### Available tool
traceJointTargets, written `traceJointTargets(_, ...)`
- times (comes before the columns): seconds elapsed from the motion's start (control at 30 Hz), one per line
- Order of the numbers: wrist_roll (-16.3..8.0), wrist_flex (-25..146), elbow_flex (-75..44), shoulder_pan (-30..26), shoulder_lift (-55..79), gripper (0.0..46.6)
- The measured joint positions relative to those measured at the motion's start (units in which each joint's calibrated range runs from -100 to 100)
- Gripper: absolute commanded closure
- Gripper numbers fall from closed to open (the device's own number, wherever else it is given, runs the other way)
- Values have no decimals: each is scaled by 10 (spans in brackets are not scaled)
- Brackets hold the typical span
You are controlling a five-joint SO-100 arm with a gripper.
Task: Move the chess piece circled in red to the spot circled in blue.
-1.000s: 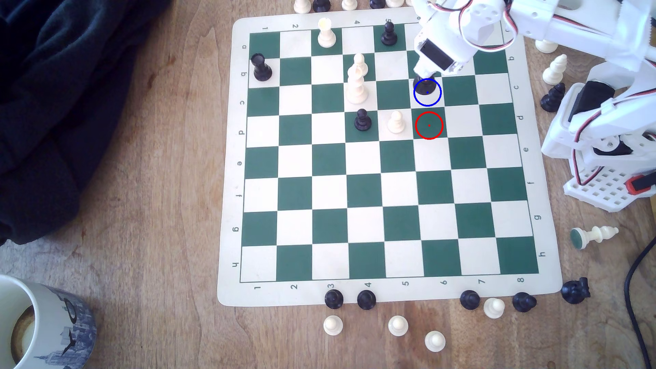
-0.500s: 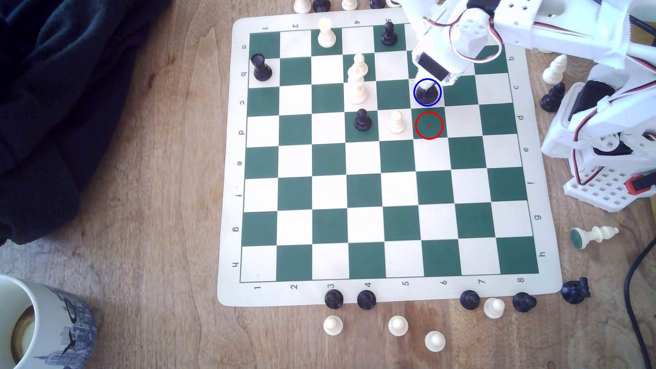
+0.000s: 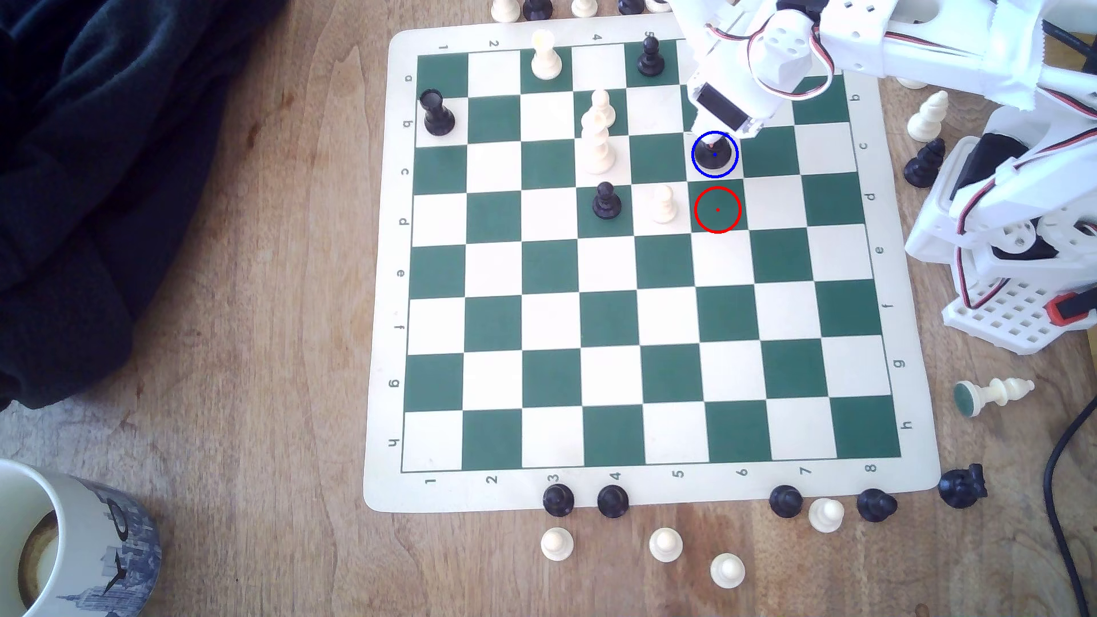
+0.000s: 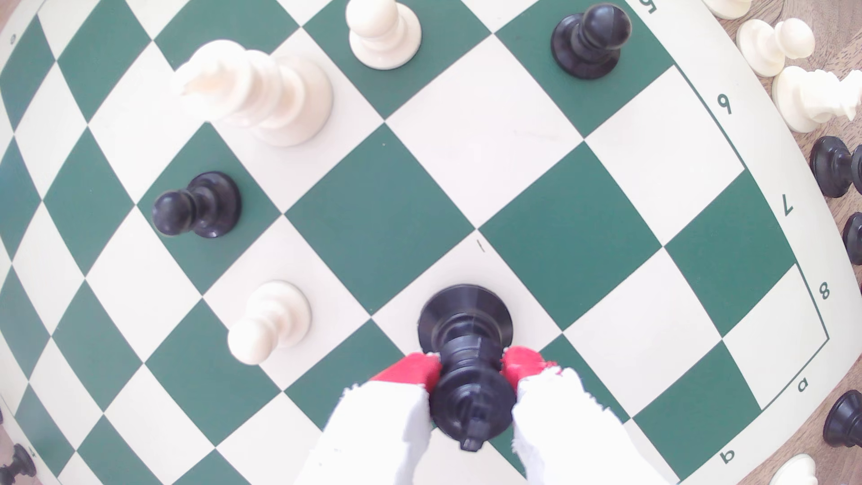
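Jaws closed on the chess piece [image 4: 469, 368], red-tipped fingers [image 4: 413, 370] pressing its slim body from both sides just under the crown. The piece stands upright between them, its wide base on the spot [image 3: 730, 169], the cream square with the blue circle; whether the base is fully seated or a hair above the board cannot be told. In the exterior view the chess piece [image 3: 712, 155] sits inside the blue ring with the gripper [image 3: 715, 142] directly over it, arm reaching in from the exterior view's right. The red-circled green square [image 3: 717, 209] lies one square from the jaws, bare of pieces. Near the jaws, on the side of that red-circled square, a white pawn [image 4: 268, 322] stands one file over; a black pawn [image 4: 196, 205] further out beyond it. A tall white piece [image 4: 256, 91] is well ahead of the jaws, a second black pawn [image 4: 590, 39] farther still near the board edge. Chessboard [image 3: 653, 356] lies flat on the wooden worktop [image 3: 267, 356]. Spare pieces line the board's edges. Mug [image 3: 65, 546] and dark cloth [image 3: 89, 148] well away from the jaws.
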Motion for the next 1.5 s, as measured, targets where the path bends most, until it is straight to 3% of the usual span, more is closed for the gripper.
traceJointTargets(0.5,3,-17,5,7,14,456)
traceJointTargets(0.7,3,-23,6,7,18,343)
traceJointTargets(0.73,3,-25,8,7,18,307)
traceJointTargets(0.9,3,-28,13,11,20,265)
traceJointTargets(1.17,3,-1,20,16,-11,250)
traceJointTargets(1.5,9,131,20,-2,-173,249)
